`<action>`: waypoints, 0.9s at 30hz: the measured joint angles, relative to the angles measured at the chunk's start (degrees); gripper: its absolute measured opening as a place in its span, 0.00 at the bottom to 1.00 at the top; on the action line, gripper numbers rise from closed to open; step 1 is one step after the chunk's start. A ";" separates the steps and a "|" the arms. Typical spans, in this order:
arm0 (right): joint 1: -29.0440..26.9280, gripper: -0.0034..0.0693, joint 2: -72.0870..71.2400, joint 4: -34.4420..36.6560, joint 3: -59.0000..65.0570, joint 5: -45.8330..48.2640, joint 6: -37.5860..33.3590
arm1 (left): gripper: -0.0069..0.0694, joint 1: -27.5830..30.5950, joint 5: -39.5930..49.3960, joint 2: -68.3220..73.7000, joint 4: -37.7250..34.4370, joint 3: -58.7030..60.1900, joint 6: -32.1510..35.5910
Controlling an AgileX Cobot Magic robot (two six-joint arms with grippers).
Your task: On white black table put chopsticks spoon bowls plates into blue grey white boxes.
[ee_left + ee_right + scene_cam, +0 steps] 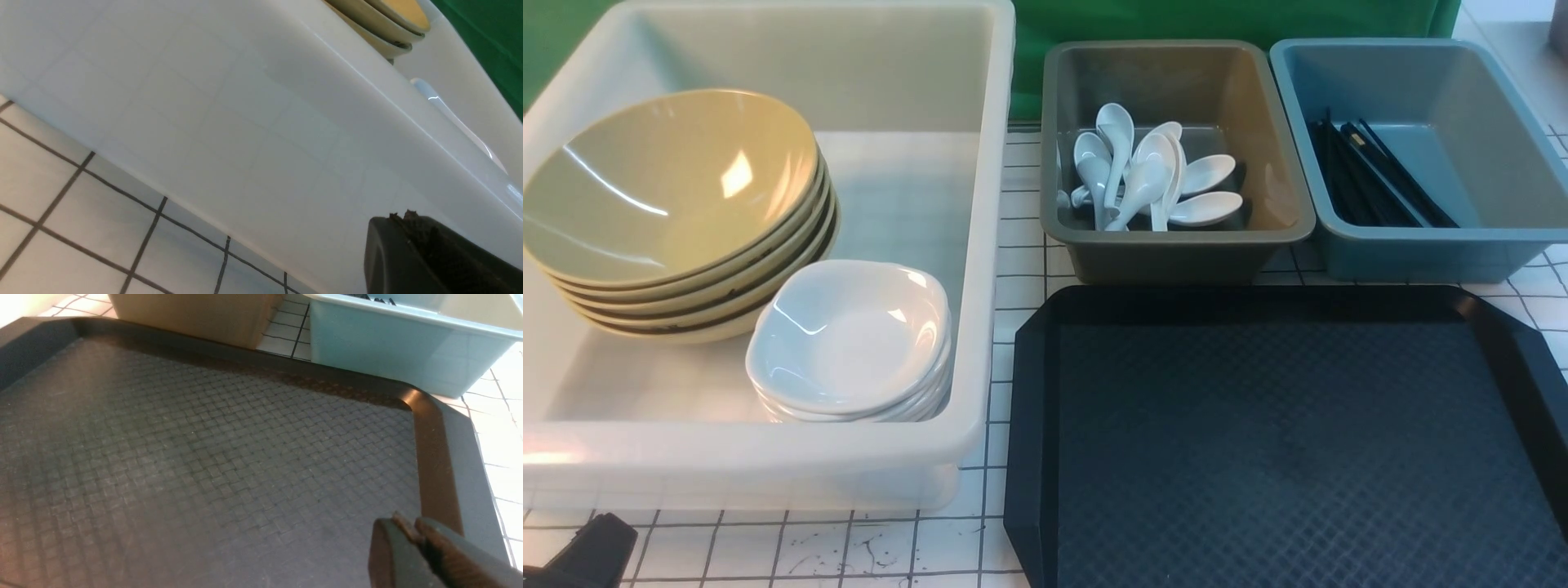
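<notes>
Cropped left gripper [412, 228] pinched empty beside tub [245, 122]; right gripper [412, 533] nearly shut, empty.

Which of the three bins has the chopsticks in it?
The blue bin, farthest right. The chopsticks lie along its floor; the grey bin beside it holds spoons, the white tub bowls and plates.

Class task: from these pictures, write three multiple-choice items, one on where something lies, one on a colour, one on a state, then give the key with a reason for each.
1. Where do the spoons lie?
A. black tray
B. grey bin
C. blue bin

2. What colour are the stacked bowls?
A. olive-yellow
B. red
C. black

3. What lies on the tray?
A. chopsticks
B. plates
C. nothing

Key: 1 B, the spoons are piled inside the grey bin. 2 A, the bowls in the white tub are glossy olive-yellow. 3 C, its textured surface is bare; the chopsticks lie in the blue bin.
</notes>
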 joint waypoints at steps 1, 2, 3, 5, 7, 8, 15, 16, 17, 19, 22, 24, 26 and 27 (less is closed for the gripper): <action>0.00 0.15 0.00 0.00 0.00 0.00 0.00 | 0.09 0.00 0.00 0.00 0.00 0.00 0.00; 0.00 0.15 0.00 0.00 0.00 0.00 0.00 | 0.09 0.00 0.00 0.00 0.00 0.00 0.00; 0.00 0.15 0.00 0.00 0.00 0.00 0.00 | 0.09 0.00 0.00 0.00 0.00 0.00 0.00; 0.00 0.15 0.00 0.00 0.00 0.00 0.00 | 0.09 0.00 0.00 0.00 0.00 0.00 0.00; 0.00 0.16 0.00 0.00 0.00 0.00 0.00 | 0.09 0.00 0.00 0.00 0.00 0.00 0.00; 0.00 0.16 0.00 0.00 0.00 0.00 0.00 | 0.09 0.00 0.00 0.00 0.00 0.00 0.00; 0.00 0.17 0.00 0.00 0.00 0.00 0.00 | 0.09 0.00 0.00 0.00 0.00 -0.05 0.00; 0.00 0.17 0.00 0.00 0.00 0.00 0.00 | 0.09 0.00 0.00 0.00 0.00 -0.05 0.00; 0.00 0.17 0.00 0.00 0.00 0.00 0.00 | 0.09 0.00 0.00 0.00 0.00 -0.05 0.00; 0.00 0.18 0.00 0.00 0.00 0.00 0.00 | 0.09 0.00 0.00 0.00 0.00 -0.05 0.00; 0.00 0.18 0.00 0.00 0.00 0.00 0.00 | 0.09 0.00 0.00 0.00 0.00 -0.05 0.00; 0.00 0.18 0.00 0.00 0.00 0.00 0.00 | 0.09 0.00 0.00 0.00 0.00 -0.05 0.00; 0.00 0.18 0.00 0.00 0.00 0.00 0.00 | 0.09 0.00 0.00 0.00 0.00 -0.05 -0.05; 0.00 0.18 0.00 0.00 0.00 0.00 0.00 | 0.09 0.00 0.00 0.00 0.00 -0.05 -0.05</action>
